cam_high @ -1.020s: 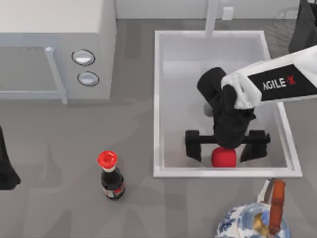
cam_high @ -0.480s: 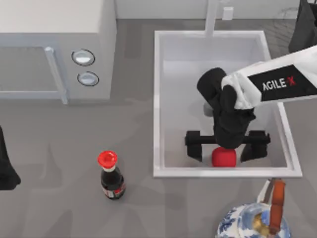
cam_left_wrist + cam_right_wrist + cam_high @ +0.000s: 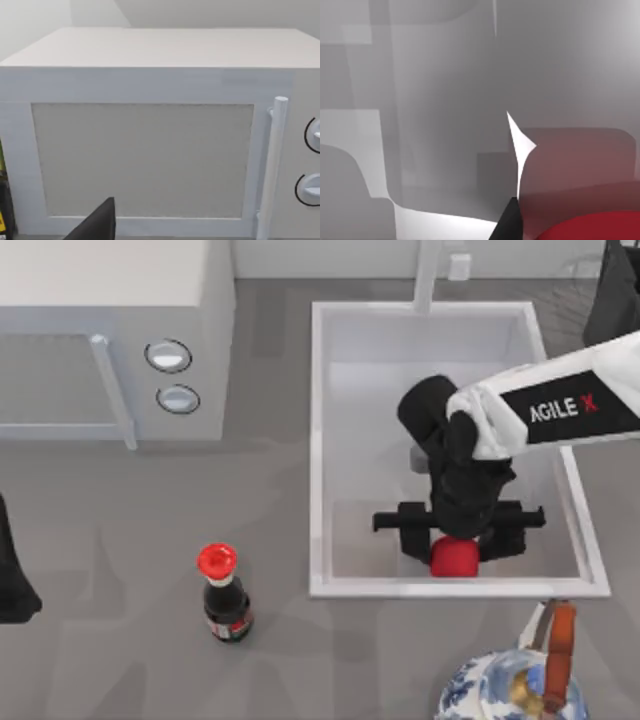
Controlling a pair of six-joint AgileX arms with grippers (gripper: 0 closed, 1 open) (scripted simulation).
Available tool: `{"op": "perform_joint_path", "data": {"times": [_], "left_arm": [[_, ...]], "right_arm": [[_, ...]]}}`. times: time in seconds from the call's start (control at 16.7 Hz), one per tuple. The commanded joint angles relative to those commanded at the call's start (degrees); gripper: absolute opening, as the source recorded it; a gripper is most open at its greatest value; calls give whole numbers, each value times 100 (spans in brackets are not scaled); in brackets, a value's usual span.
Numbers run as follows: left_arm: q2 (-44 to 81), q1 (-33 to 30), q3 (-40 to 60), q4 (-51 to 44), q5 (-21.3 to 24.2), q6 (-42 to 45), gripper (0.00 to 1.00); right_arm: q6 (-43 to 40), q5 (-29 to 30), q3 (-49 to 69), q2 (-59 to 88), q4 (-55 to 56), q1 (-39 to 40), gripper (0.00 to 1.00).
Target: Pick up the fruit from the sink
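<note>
Red fruit [image 3: 453, 558] low in the white sink [image 3: 318, 450], close against its near wall, midway between the corners.
Right gripper [image 3: 455, 543] down inside the basin, fingers closed in tight against both flanks of the fruit; left gripper [image 3: 14, 580] parked at the table's left edge, jaw state impossible to tell.

The black right pincer [image 3: 452, 543] covers the top part of the small smooth bright-red rounded fruit [image 3: 453, 558]. The big white box-shaped microwave [image 3: 110, 335] is cut off at the upper left of the top view. The blue-and-white patterned teapot [image 3: 505, 690] is cut off at the bottom edge.
</note>
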Motion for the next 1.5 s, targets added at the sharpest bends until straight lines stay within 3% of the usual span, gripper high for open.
{"op": "perform_joint_path", "data": {"times": [0.48, 0.78, 1.5], "left_arm": [[0, 0, 0, 0, 0, 0, 100], [0, 0, 0, 0, 0, 0, 100], [0, 0, 0, 0, 0, 0, 100]], "right_arm": [[0, 0, 0, 0, 0, 0, 0], [-61, 140, 476, -469, -629, -3, 0], [-101, 128, 3670, -1525, -5036, -31, 0]]}}
